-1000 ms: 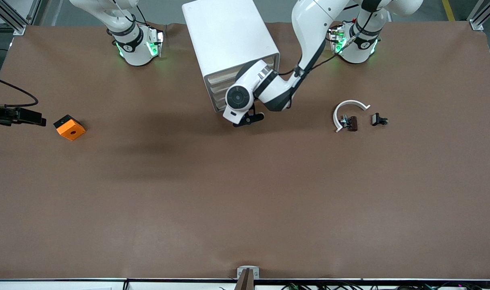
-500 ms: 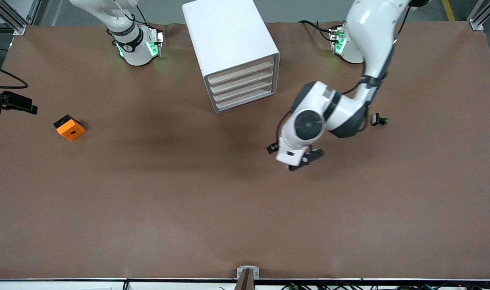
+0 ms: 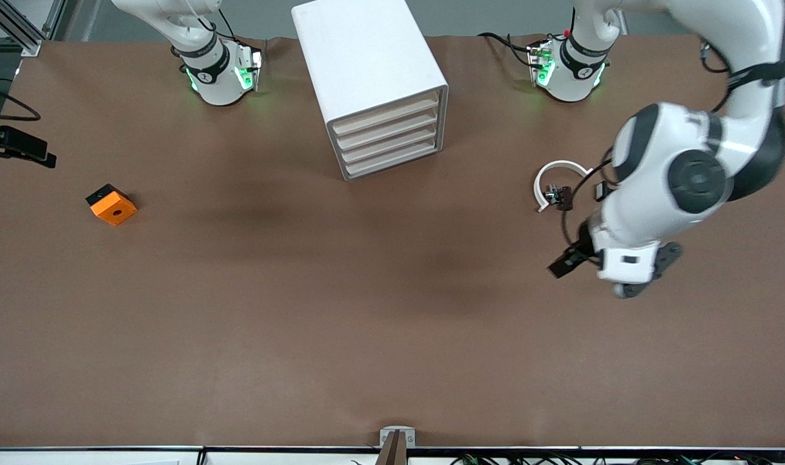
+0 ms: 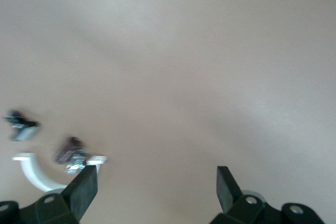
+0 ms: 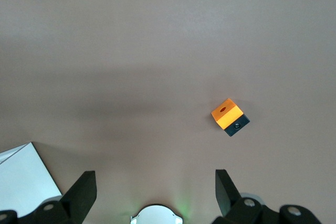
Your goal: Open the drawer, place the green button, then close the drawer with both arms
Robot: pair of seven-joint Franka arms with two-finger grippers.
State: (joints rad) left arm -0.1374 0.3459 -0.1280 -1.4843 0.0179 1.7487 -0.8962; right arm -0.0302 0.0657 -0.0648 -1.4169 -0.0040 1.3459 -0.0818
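Right gripper hangs fingers spread over the table near the orange block, the drawer sits shut at the cabinet's foot, probably light and best hooked by its flat front's edge, no button in sight, and left gripper hangs released beside the brown clip.

— Can you read any words or numbers here?

— No, none. The band on the right arm's base has a small pale mark on it, but it is too tiny to read.

— And the other base?

— The left arm's base has the same kind of mark. I can't read that either. The cabinet and the orange block are plain.
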